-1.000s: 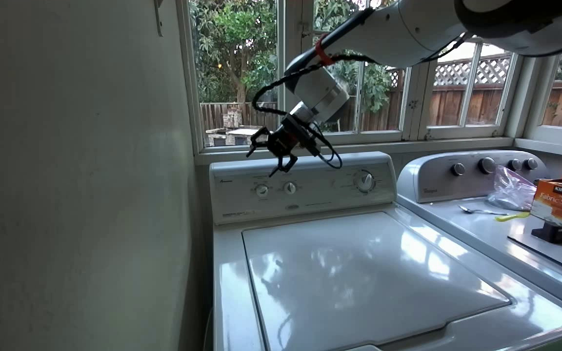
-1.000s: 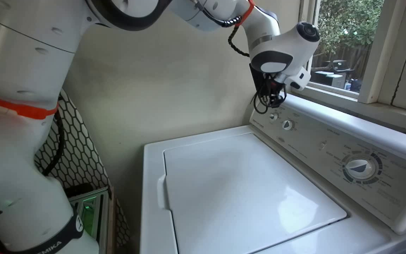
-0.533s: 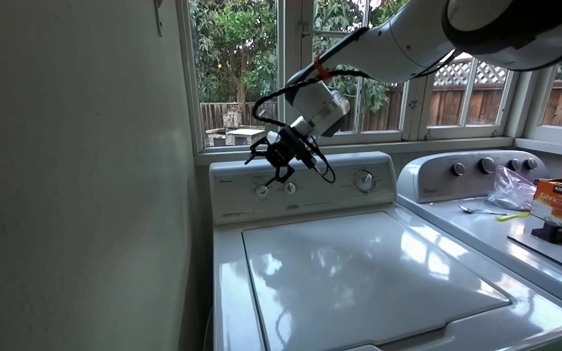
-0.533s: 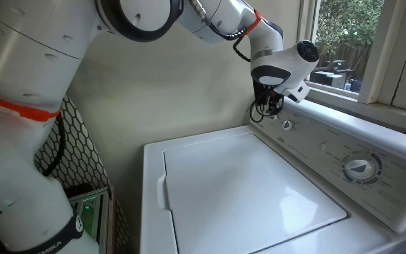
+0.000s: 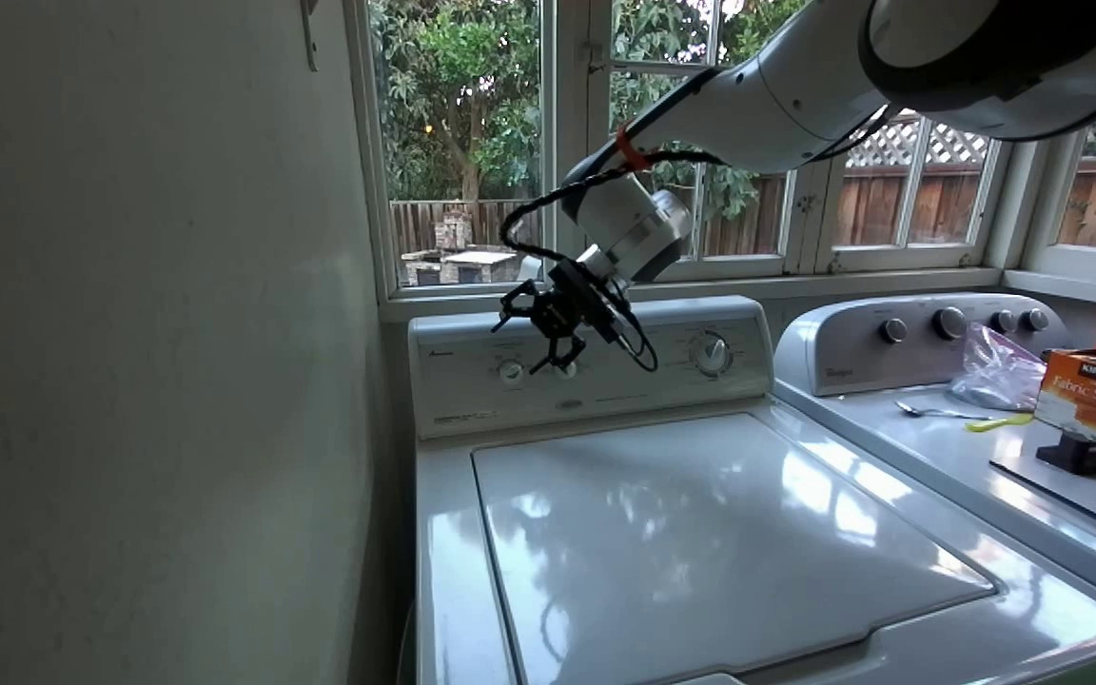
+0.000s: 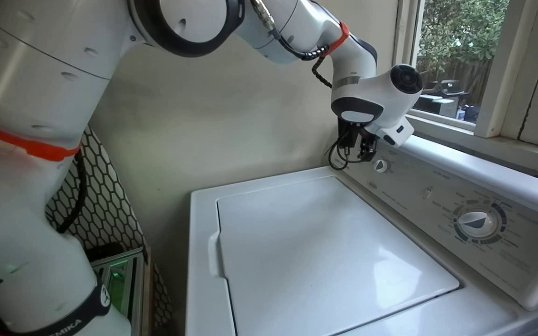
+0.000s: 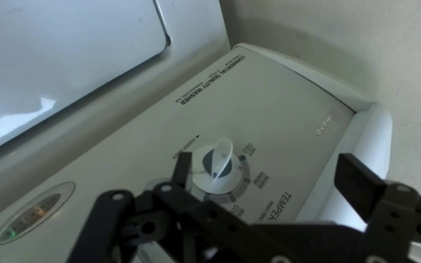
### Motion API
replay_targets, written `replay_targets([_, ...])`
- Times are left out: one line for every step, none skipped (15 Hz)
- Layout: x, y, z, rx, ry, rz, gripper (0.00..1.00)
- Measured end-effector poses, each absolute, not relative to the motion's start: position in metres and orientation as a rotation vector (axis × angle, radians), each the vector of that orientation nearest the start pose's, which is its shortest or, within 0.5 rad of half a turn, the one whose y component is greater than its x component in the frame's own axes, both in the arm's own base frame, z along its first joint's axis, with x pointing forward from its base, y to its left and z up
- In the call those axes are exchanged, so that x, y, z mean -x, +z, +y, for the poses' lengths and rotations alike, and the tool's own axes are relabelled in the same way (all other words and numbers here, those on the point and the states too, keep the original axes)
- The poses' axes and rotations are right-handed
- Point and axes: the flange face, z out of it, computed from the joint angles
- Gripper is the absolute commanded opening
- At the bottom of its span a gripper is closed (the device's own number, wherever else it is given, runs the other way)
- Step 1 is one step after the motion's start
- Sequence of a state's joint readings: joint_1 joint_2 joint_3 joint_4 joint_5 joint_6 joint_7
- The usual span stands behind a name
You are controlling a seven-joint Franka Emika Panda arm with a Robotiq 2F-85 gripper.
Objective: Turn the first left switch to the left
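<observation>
First left switch (image 5: 511, 372) | small, round, grey-white | raised fin (image 7: 222, 155) slanting across blue-grey centre (image 7: 207, 163) | leftmost on the control panel (image 5: 458, 390) as I face it

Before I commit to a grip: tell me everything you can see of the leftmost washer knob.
The leftmost knob is round, pale and plastic-looking, with a dark blue-grey centre crossed by a raised whitish fin. It sits on the washer panel, partly ringed by grey segments; its setting is unclear. One of the open fingers borders its edge in the wrist view, yet in an exterior view the knob stands just clear, apparently untouched.
</observation>
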State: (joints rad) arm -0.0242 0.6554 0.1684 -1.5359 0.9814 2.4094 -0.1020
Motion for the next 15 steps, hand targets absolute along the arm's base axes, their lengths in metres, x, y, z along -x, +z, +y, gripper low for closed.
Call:
replay_targets([-0.723,0.297,0.087,2.231,-0.209,0.595,1.0])
replay_targets([-0.722,0.293,0.087,2.217,-0.209,0.618,1.0])
replay_targets([-0.721,0.29,0.087,2.203,-0.209,0.64,1.0])
replay_targets([-0.72,0.288,0.087,2.192,-0.208,0.657,1.0])
replay_targets([-0.718,0.286,0.087,2.183,-0.202,0.668,1.0])
replay_targets([-0.717,0.283,0.087,2.177,-0.196,0.678,1.0])
replay_targets([-0.716,0.281,0.087,2.172,-0.19,0.686,0.98])
replay_targets([-0.715,0.279,0.087,2.167,-0.184,0.693,0.87])
replay_targets([-0.714,0.278,0.087,2.16,-0.18,0.701,0.8])
replay_targets([-0.713,0.277,0.087,2.151,-0.177,0.709,0.75])
replay_targets([-0.713,0.276,0.086,2.146,-0.175,0.714,0.65])
replay_targets([-0.712,0.275,0.086,2.141,-0.174,0.719,0.57])
replay_targets([-0.712,0.275,0.085,2.137,-0.173,0.724,0.51])
replay_targets([-0.712,0.274,0.085,2.136,-0.174,0.729,0.42])
replay_targets([-0.712,0.274,0.083,2.137,-0.174,0.731,0.34])
